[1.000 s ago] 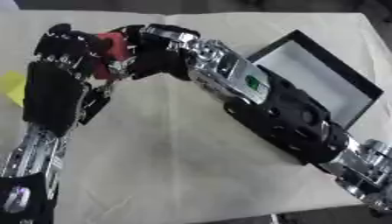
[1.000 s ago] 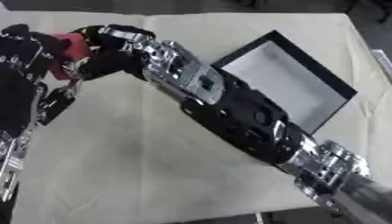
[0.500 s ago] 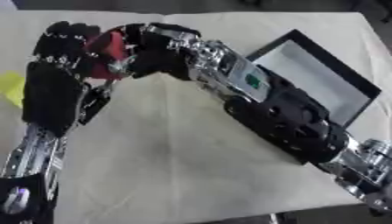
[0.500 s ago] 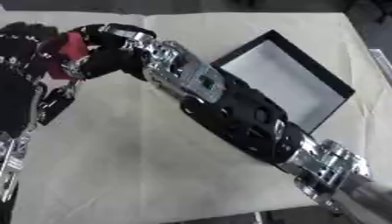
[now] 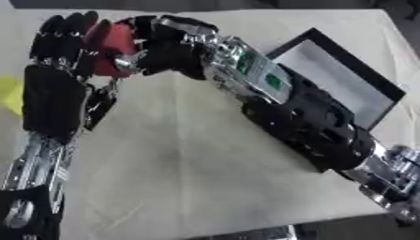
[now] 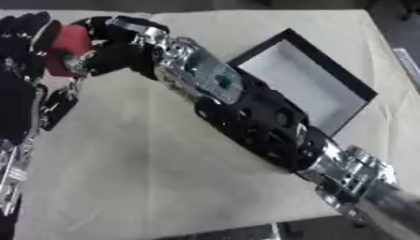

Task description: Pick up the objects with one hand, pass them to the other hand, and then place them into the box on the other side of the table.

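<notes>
A red object (image 5: 113, 46) is held up over the table's far left. My right hand (image 5: 168, 47) is shut on it, with the arm reaching across from the lower right. My left hand (image 5: 53, 93) stands upright just left of the object. Its fingers (image 5: 64, 35) are straight and rest against the object's left side, and the thumb hangs apart below. The box (image 6: 302, 79), black-rimmed with a pale inside, lies open at the table's far right with nothing visible in it.
A yellow thing (image 5: 10, 93) shows at the left edge, partly behind my left hand. The cloth-covered table (image 5: 180, 178) stretches toward the near edge. My right forearm (image 5: 303, 117) lies diagonally between the hands and the box.
</notes>
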Motion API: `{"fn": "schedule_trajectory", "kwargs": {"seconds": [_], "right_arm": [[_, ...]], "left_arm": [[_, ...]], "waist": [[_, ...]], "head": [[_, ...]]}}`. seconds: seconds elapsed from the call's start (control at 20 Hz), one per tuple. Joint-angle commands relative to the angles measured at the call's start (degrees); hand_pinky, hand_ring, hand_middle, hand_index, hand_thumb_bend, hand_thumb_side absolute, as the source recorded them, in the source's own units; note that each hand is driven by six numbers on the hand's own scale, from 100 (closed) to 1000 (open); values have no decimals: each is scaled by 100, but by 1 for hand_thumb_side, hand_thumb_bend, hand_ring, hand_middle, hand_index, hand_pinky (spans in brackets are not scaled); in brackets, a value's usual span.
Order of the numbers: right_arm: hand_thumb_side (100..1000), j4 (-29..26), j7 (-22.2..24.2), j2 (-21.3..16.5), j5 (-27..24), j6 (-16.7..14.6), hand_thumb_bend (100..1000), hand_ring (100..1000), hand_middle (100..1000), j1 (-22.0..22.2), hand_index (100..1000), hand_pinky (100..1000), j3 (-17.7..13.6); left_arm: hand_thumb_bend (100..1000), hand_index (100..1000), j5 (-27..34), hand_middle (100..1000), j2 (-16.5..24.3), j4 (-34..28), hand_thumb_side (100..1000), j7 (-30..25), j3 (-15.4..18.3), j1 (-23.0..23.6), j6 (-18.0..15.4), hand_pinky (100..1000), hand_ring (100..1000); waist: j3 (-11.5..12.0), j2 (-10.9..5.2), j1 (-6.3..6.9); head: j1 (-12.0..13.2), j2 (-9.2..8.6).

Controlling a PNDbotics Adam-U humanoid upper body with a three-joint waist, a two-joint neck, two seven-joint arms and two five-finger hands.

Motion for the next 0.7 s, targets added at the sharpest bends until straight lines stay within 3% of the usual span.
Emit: {"fn": "schedule_trajectory", "kwargs": {"seconds": [0.05, 0.7], "right_arm": [[100, -126, -29, -259, -40, -14, 151, 767, 452, -42, 757, 953, -136], [100, -439, -369, -926, -483, -48, 139, 767, 462, 457, 763, 953, -629]], "left_arm": [[777, 900, 149, 788, 264, -40, 100, -44, 139, -48, 85, 822, 797], [751, 873, 500, 759, 1115, 436, 100, -112, 156, 84, 5, 819, 772]], "waist": [[-20, -190, 43], [-179, -374, 121]], "head": [[-26, 29], [-116, 130]]}}
